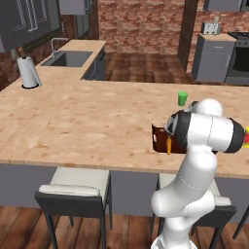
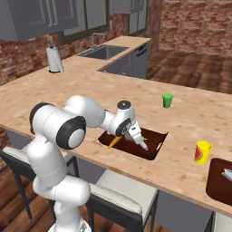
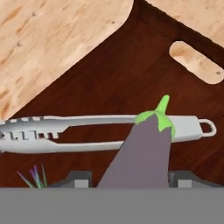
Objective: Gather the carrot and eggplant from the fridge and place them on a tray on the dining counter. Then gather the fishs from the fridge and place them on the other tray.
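My gripper (image 3: 131, 180) is shut on the eggplant (image 3: 142, 153), a dull purple-grey oval with its green stem end pointing away from the hand. It hangs low over a dark brown tray (image 3: 131, 74), just above the white tongs (image 3: 78, 131) lying in it. In the right base view the gripper (image 2: 137, 138) reaches down into that tray (image 2: 156, 147) near the front edge of the dining counter (image 2: 90, 90). The orange carrot (image 2: 114, 142) lies at the tray's left end. The other tray (image 2: 218, 183) sits to the right.
A yellow cup (image 2: 202, 152) stands between the two trays and a green cup (image 2: 167, 100) farther back. A small pale thing lies on the other tray. A paper towel roll (image 2: 55, 59) and a sink (image 2: 106, 51) are far left. Grey stools (image 1: 75, 187) stand under the counter edge.
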